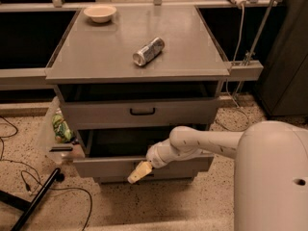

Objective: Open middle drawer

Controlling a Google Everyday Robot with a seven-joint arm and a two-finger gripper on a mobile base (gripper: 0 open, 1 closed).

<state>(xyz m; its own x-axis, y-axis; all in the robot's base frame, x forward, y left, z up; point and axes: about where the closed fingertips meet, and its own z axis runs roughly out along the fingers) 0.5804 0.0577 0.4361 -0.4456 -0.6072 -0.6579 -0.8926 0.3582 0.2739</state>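
The middle drawer (106,166) is a grey metal drawer below the upper drawer (96,113), which shows a small black bar handle (142,111). The middle drawer stands pulled out, and its dark inside (120,141) is exposed. My gripper (138,172), with cream fingers open, sits at the centre of the middle drawer's front, where it covers the handle. My white arm (202,143) reaches in from the right. The lowest drawer is hidden beneath the pulled-out one.
A silver can (148,51) lies on its side on the cabinet top (183,57), and a white bowl (100,12) sits at the back left. A green packet (61,128) hangs at the cabinet's left side. Cables (29,184) and a black stand leg (38,198) lie on the floor at left.
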